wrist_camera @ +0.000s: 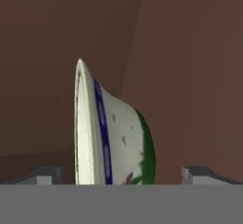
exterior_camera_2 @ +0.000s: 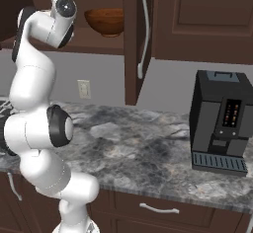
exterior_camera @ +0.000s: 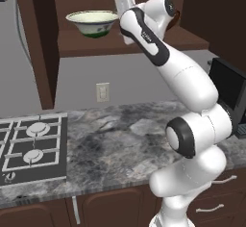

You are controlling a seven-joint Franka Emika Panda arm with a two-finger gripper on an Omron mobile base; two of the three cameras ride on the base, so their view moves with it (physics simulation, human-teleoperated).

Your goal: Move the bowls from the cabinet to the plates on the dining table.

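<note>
The white arm (exterior_camera: 192, 125) rises from the front edge of the marbled worktop (exterior_camera_2: 143, 133) and folds upward in an S, its wrist reaching into the open wall cabinet (exterior_camera: 144, 43). The hand is rolled on its side, so the hand view shows the shelf contents turned a quarter turn. The cabinet door (exterior_camera_2: 141, 34) stands open at the right edge of the compartment, its long silver handle facing the room. A black coffee machine (exterior_camera_2: 220, 121) sits at the right end of the worktop, well apart from the arm; the gas hob (exterior_camera: 31, 146) occupies the left end. The worktop between them gives open room below the shelf. The cream-and-green bowl (exterior_camera: 92, 22) stands upright at the left part of the shelf, near its front edge, just beside the wrist. The reddish-brown bowl (exterior_camera_2: 105, 21) stands further right on the same shelf. The gripper (wrist_camera: 123, 176) is spread wide, its fingers (wrist_camera: 45, 175) flanking the green bowl's rim and base, holding nothing.
</note>
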